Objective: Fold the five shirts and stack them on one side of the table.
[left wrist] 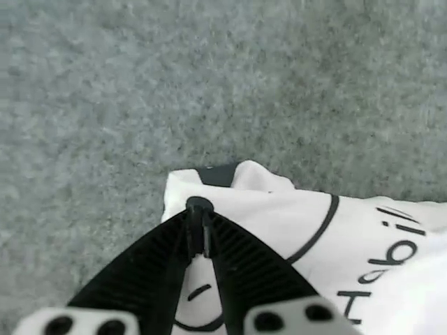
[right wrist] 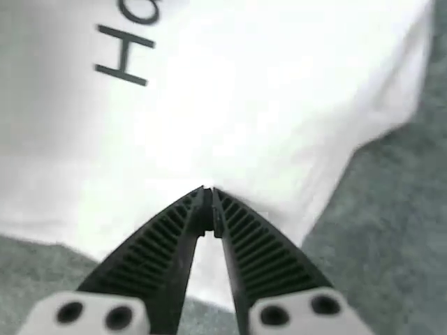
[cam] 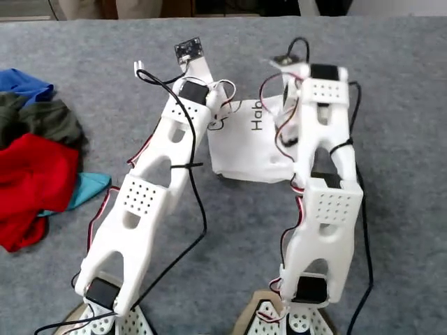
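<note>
A white shirt (cam: 244,150) with black lettering lies partly folded at the table's middle, between my two arms. My left gripper (left wrist: 200,209) is shut at the shirt's (left wrist: 279,216) corner by the collar, its tips pinching the cloth. Over the shirt's (right wrist: 265,105) opposite side, my right gripper (right wrist: 208,199) is also shut, with white cloth caught at its tips. The other shirts are bunched in a pile at the table's left edge: a blue one (cam: 24,82), a dark green one (cam: 38,118), a red one (cam: 31,181) and a teal one (cam: 87,188).
Grey felt table covering (cam: 391,84) spreads all around, with open room on the right side and along the far edge. Both arm bases stand at the near edge, with black cables (cam: 199,202) trailing beside them.
</note>
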Controlling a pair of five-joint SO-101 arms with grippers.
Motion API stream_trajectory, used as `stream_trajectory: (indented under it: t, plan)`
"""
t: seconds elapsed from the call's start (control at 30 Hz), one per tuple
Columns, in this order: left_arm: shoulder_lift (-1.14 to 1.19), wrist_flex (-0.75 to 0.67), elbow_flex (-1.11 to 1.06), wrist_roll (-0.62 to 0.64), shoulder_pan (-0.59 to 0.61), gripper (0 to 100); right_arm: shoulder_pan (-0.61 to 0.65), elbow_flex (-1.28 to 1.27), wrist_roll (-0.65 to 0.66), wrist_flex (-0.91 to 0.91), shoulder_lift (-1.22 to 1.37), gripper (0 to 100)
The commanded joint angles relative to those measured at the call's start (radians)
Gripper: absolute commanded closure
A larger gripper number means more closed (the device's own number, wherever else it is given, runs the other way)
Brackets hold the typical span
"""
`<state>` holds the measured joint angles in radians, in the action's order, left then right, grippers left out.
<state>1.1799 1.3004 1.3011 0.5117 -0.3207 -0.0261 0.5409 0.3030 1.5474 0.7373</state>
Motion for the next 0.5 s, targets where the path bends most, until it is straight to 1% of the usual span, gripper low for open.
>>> stream_trajectory:
  t: [0.0,0.1,0.2,0.37,0.47]
  plan:
    - [-0.012,-0.037,0.011,0.003,0.029,98,-0.045,-0.159,-0.006,-0.189,-0.054,99.5]
    - [-0.010,-0.048,0.009,0.005,0.035,98,-0.065,-0.216,-0.003,-0.259,-0.054,99.5]
    - [-0.010,-0.048,0.012,0.006,0.035,98,-0.064,-0.188,0.023,-0.255,-0.062,99.5]
    - [-0.024,-0.026,0.035,0.005,0.032,98,0.012,0.042,0.040,-0.066,-0.125,99.5]
    - [-0.070,0.107,0.169,0.000,0.044,98,0.019,0.206,0.040,0.018,-0.147,99.5]
